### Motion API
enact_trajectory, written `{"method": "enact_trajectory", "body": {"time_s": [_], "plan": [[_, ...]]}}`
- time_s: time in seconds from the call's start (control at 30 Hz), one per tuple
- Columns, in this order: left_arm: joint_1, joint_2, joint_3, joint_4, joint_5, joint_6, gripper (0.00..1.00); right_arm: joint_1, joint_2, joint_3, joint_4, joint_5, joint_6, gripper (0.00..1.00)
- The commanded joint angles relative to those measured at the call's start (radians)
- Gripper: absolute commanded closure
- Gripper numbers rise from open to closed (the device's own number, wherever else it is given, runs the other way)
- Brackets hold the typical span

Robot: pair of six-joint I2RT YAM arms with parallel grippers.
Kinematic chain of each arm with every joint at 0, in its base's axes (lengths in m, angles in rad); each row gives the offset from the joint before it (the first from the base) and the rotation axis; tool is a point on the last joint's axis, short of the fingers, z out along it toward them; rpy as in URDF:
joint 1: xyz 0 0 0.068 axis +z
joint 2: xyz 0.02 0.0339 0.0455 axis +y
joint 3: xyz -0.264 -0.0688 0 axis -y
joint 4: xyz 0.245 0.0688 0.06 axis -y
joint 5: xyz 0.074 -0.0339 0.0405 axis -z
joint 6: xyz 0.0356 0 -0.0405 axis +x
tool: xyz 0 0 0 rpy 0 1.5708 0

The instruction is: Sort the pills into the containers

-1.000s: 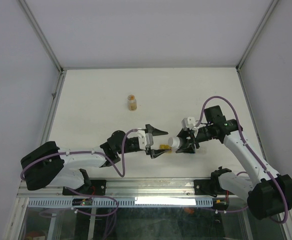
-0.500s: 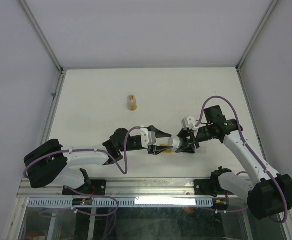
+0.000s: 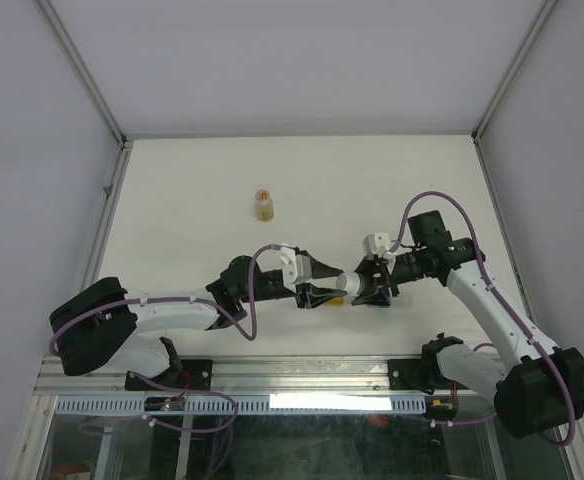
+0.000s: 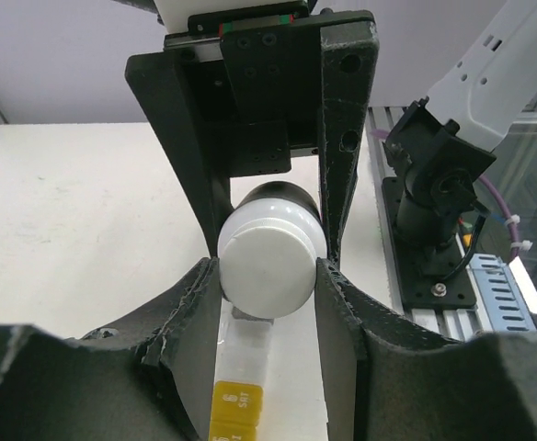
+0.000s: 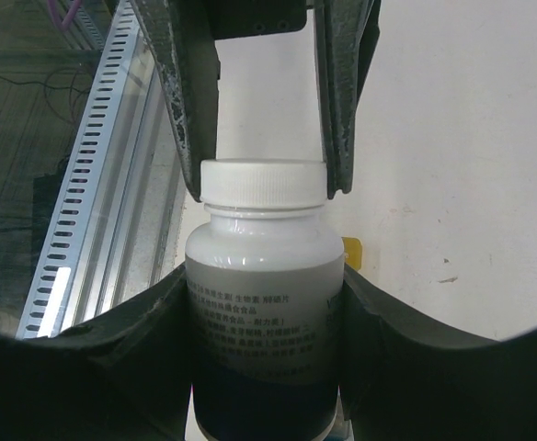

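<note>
- the left claw (image 4: 268,276) is clamped on the white cap (image 4: 270,265) of a white bottle (image 5: 264,294). one finger (image 4: 195,303) presses each side of the cap and no gap shows between pad and cap.
- only the fingertips reach the cap; the rest of the left claw's span behind them holds nothing.
- the right claw (image 5: 264,317) grips the body of the same bottle. its two fingers (image 5: 154,344) hug the labelled wall on both sides, set fairly wide because the body is wide.
- the bottle lies roughly level between the two claws, cap end toward the left claw and base end deep in the right claw.
- in the overhead view the two claws meet tip to tip well above the surface (image 3: 372,180).
- the strip of containers (image 4: 241,367) lies on the surface directly below the left claw, under the cap.
- its yellow box (image 4: 236,404) is the nearest to the left wrist camera, and a clear box (image 4: 248,344) sits next to it, under the bottle. the blue-teal one cannot be made out.
- neither claw touches the strip, nor does the bottle.
- from the right wrist, a corner of yellow shows just beside the bottle's shoulder.
- a small amber bottle (image 3: 263,204) stands upright well apart from both claws, beyond the left claw.
</note>
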Motion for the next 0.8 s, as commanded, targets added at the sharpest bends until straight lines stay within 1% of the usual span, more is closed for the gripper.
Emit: {"method": "enact_trajectory", "body": {"time_s": [0.0, 0.03, 0.07, 0.17, 0.27, 0.37, 0.53, 0.6, 0.67, 0.73, 0.77], "plan": [[0.011, -0.004, 0.04, 0.095, -0.09, -0.201, 0.98, 0.005, -0.004, 0.032, 0.057, -0.007, 0.043, 1.0], [0.01, -0.007, 0.032, 0.11, -0.127, -0.262, 1.0, 0.005, -0.004, 0.031, 0.071, 0.0, 0.06, 1.0], [0.009, -0.014, 0.02, 0.122, -0.173, -0.36, 1.0, 0.005, -0.005, 0.03, 0.081, 0.007, 0.075, 1.0], [-0.013, -0.026, -0.001, 0.132, -0.323, -0.548, 1.0, 0.005, -0.007, 0.026, 0.104, 0.02, 0.105, 1.0], [-0.061, -0.03, 0.042, 0.014, -0.461, -0.676, 1.0, 0.004, -0.007, 0.023, 0.122, 0.034, 0.129, 1.0], [-0.103, -0.03, 0.099, -0.109, -0.571, -0.772, 1.0, 0.002, -0.01, 0.023, 0.138, 0.046, 0.15, 1.0], [-0.141, -0.06, 0.135, -0.206, -0.684, -0.855, 1.0, -0.005, -0.02, 0.023, 0.146, 0.045, 0.165, 1.0], [-0.142, -0.058, 0.147, -0.226, -0.686, -0.896, 1.0, -0.005, -0.021, 0.023, 0.146, 0.046, 0.167, 1.0], [-0.143, -0.04, 0.16, -0.23, -0.666, -0.906, 1.0, -0.005, -0.021, 0.022, 0.146, 0.045, 0.167, 1.0], [-0.142, -0.019, 0.174, -0.233, -0.655, -0.898, 0.97, -0.007, -0.023, 0.023, 0.146, 0.045, 0.167, 1.0], [-0.143, -0.015, 0.178, -0.237, -0.652, -0.891, 0.92, -0.007, -0.023, 0.024, 0.146, 0.045, 0.168, 1.0]]}}
